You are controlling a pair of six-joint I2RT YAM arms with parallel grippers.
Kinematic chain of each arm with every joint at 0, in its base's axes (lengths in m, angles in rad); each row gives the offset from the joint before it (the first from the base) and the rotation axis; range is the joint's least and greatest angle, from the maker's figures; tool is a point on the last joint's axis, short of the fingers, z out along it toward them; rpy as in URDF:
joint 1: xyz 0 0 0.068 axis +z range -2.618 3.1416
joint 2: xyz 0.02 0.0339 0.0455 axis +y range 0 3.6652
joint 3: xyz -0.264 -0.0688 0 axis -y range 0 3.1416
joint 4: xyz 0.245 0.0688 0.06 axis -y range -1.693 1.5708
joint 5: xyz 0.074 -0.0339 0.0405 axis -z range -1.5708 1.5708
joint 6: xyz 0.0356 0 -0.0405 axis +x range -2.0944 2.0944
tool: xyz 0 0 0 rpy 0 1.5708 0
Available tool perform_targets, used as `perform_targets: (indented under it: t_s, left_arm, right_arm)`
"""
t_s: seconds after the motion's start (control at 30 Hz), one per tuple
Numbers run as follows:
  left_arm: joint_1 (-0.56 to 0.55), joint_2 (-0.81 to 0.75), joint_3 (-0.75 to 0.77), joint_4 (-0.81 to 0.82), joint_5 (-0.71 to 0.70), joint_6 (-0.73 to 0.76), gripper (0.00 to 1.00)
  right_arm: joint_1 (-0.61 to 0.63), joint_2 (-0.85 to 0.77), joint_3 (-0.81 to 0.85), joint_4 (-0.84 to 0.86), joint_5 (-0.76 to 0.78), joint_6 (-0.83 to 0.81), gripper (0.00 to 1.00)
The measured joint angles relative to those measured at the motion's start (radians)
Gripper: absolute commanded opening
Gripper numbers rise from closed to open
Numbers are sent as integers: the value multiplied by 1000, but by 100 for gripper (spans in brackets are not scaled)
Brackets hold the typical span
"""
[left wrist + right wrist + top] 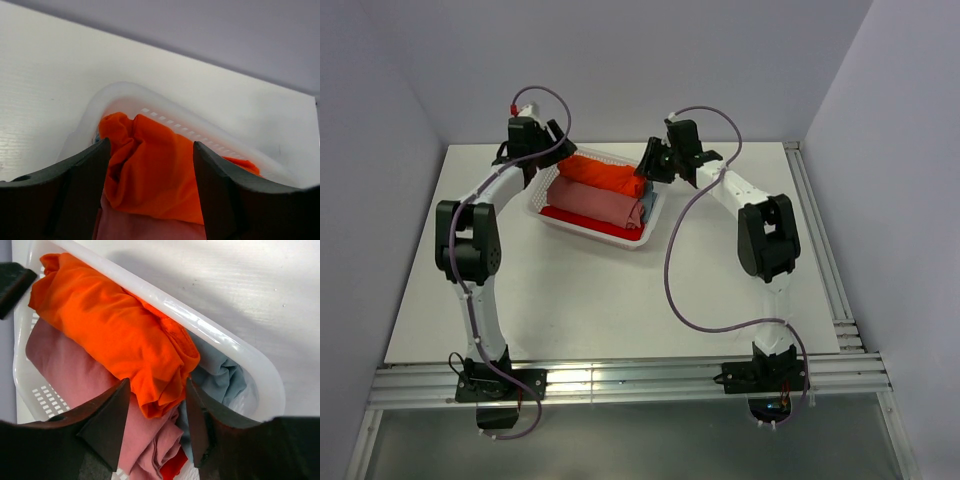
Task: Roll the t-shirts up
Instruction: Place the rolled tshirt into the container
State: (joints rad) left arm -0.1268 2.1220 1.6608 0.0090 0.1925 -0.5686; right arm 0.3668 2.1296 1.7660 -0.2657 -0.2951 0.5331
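A rolled bright orange t-shirt (605,175) lies along the far side of the white lattice basket (620,240). A salmon-pink roll (595,203) lies beside it, with a red garment (582,217) underneath and a pale blue one (647,200) at the right end. My left gripper (552,152) is open over the orange roll's left end (150,185), one finger on each side. My right gripper (650,170) is open over its right end (115,325), the fingertips (112,410) straddling the roll. The pink (65,370) and blue (220,375) garments show below.
The basket's rim (225,345) curves close past my right fingers, and its far wall (130,92) stands just beyond the left ones. White tabletop (600,310) lies in front of the basket. Grey walls enclose the back and sides.
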Motion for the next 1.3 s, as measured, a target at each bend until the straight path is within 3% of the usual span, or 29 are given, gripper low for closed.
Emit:
perform_targets:
  t_s: [0.1, 0.17, 0.3, 0.47, 0.57, 1.1, 1.2, 1.3]
  left_arm:
    - [-3, -50, 0, -13, -29, 8, 71]
    - [-8, -84, 1, -23, -51, 13, 65]
    - [-27, -130, 0, -9, -55, 21, 32]
    - [-45, -126, 0, 11, -10, 24, 13]
    - [-49, -101, -6, 25, 24, 21, 8]
    - [-53, 82, -26, 62, 77, -5, 0]
    - [-54, 85, -13, 59, 77, -3, 3]
    - [-55, 85, -6, 57, 76, 2, 13]
  right_arm:
    - [2, -8, 0, 0, -1, -1, 42]
    - [4, -9, 1, 4, -5, -1, 35]
    - [12, -8, 16, 2, -24, 8, 17]
    - [24, 4, 53, 50, -42, 34, 9]
    - [30, 16, 53, 71, -34, 44, 9]
    - [47, 101, 39, 64, 72, 60, 8]
    - [50, 101, 38, 63, 79, 60, 8]
    - [51, 98, 35, 65, 84, 59, 8]
